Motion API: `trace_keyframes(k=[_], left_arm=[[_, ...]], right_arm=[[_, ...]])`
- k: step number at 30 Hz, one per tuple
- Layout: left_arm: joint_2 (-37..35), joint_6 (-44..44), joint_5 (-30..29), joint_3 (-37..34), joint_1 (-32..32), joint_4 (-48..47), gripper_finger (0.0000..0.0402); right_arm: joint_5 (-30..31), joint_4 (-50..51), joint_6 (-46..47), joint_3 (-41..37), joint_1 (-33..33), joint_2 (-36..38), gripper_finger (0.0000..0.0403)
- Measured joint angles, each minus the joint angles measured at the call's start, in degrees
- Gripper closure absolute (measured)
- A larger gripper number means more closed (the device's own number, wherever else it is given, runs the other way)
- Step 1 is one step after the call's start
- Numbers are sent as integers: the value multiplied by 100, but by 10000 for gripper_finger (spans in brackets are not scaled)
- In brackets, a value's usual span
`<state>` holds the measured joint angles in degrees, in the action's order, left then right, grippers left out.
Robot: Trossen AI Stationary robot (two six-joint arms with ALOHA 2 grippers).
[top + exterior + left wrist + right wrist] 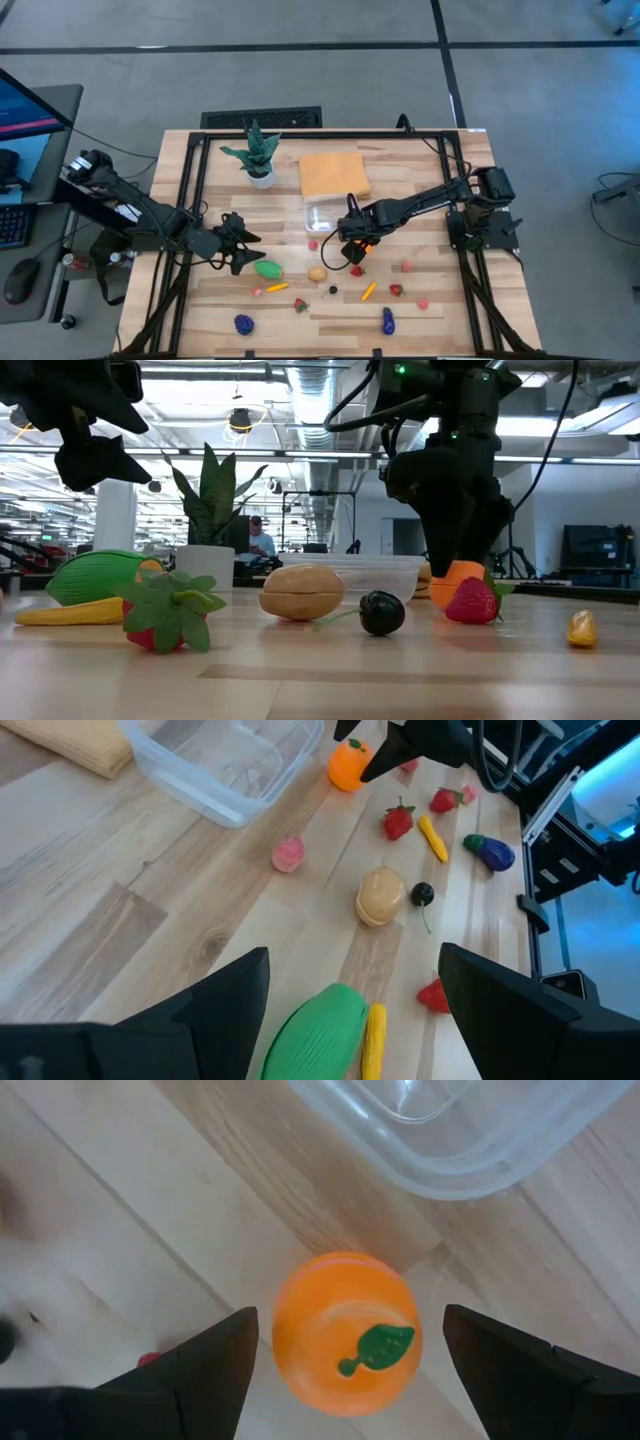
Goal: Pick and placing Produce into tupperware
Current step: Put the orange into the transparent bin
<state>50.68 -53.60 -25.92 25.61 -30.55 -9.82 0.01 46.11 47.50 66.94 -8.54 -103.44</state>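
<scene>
Pale wood desk, produce scattered across its near half. At far left, left gripper hovering above the boards, fingers spread wide, holding nothing. Just beside it, green vegetable, with a yellow piece touching it in the left wrist view. Farther along: purple fruit, leafy red piece, pink fruit, tan potato, black cherry. Behind, near the desk's far edge: potted plant, orange cloth, and touching the cloth's near edge, clear tupperware, seemingly empty. Just right of the tupperware, right gripper lowered over an orange, fingers fully apart, one each side of the fruit, not touching it; orange resting on the desk near the tupperware's corner. Beside it, strawberry. Rightward: yellow pepper, eggplant, three small red and pink pieces.
</scene>
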Motion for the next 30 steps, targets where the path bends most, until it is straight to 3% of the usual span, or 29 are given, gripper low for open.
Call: trace_keyframes(k=[30], left_arm=[[0,2,-2,0,-2,-28,120]], right_arm=[[2,-235,-307,-197,-46,4,90]])
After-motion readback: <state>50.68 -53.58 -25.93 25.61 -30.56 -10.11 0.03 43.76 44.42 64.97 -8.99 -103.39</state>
